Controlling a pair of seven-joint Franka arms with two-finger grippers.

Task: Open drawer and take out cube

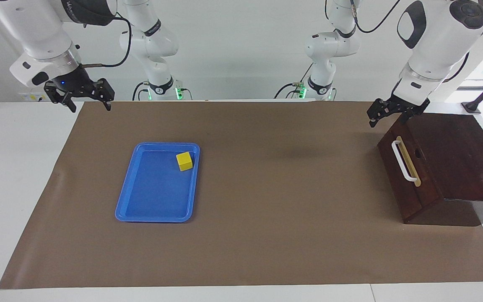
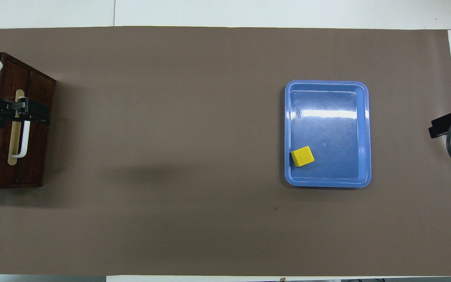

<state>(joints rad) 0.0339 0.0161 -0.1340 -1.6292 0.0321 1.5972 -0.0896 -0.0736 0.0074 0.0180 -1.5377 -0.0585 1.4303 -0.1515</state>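
Two arms, one blue tray, one cube and one drawer box make up the scene on a brown mat covering the tabletop.

Facing view: the left pincer [image 1: 386, 115] hangs in the air over the middle of the wooden box's handle side, its fingers spread apart and holding nothing. The drawer [image 1: 409, 176] is closed flush, its white bar handle [image 1: 403, 161] untouched below the pincer. The right pincer [image 1: 86, 100] is raised over the middle of the mat's edge at the right arm's end of the tabletop, fingers wide apart and empty. The cube [image 1: 184, 161] sits in the blue tray [image 1: 141, 212], in the tray's corner nearest the robots and toward the left arm. This view alone shows much of both arms and the box's broad top.

Overhead view: the left pincer [image 2: 33, 111] covers the upper part of the handle [image 2: 24, 141], though it is not touching it. Only a dark tip of the right pincer [image 2: 444, 125] and a cable loop enter at the edge. The cube [image 2: 302, 156] lies in the tray [image 2: 327, 182], well apart from the drawer [image 2: 29, 129].
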